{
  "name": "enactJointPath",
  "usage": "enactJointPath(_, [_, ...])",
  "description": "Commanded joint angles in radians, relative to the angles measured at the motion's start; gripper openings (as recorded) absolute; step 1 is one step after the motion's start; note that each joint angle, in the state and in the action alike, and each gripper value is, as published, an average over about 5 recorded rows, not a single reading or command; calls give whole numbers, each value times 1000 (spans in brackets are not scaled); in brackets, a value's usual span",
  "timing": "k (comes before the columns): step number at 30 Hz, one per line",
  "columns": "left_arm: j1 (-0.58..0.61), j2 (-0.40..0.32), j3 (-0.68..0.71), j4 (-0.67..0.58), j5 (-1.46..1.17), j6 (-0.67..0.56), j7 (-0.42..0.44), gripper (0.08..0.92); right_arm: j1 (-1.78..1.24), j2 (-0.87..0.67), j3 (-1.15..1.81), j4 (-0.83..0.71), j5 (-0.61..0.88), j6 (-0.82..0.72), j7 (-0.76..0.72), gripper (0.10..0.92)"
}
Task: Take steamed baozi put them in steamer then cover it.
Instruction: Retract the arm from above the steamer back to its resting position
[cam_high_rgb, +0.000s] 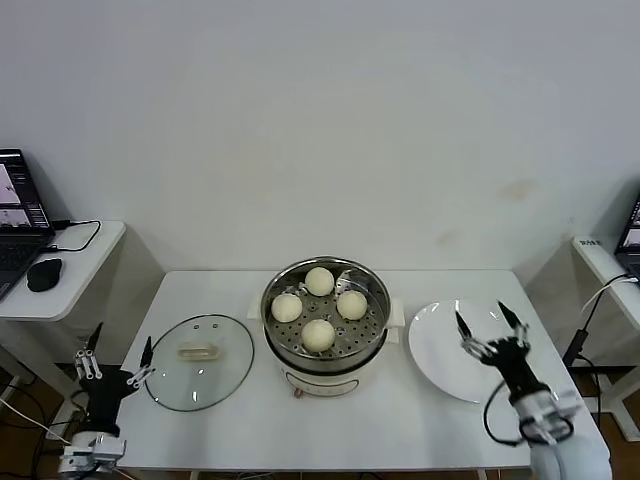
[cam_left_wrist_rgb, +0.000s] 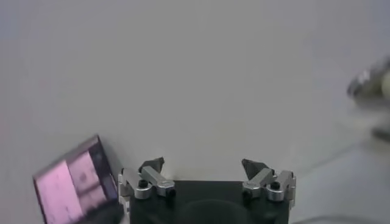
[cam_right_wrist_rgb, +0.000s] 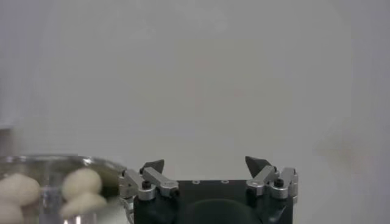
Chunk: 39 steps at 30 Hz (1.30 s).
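Note:
Several pale baozi (cam_high_rgb: 318, 333) lie on the perforated tray inside the shiny steamer (cam_high_rgb: 372, 332) at the table's middle; some also show in the right wrist view (cam_right_wrist_rgb: 81, 182). The glass cover (cam_high_rgb: 199, 361) with its cream handle lies flat on the table to the steamer's left. My left gripper (cam_high_rgb: 119, 352) is open and empty, at the table's left edge beside the cover. My right gripper (cam_high_rgb: 490, 320) is open and empty, above the empty white plate (cam_high_rgb: 440, 350) on the steamer's right.
A side table with a laptop (cam_high_rgb: 18, 215) and a black mouse (cam_high_rgb: 44, 273) stands at the far left. Another side table with cables (cam_high_rgb: 600, 290) stands at the far right. A plain white wall is behind.

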Motion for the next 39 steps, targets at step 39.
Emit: enactJointPath(39, [-396,76,223,512,781,-181,7,823,-116,254,195,31,-54,28,129,823])
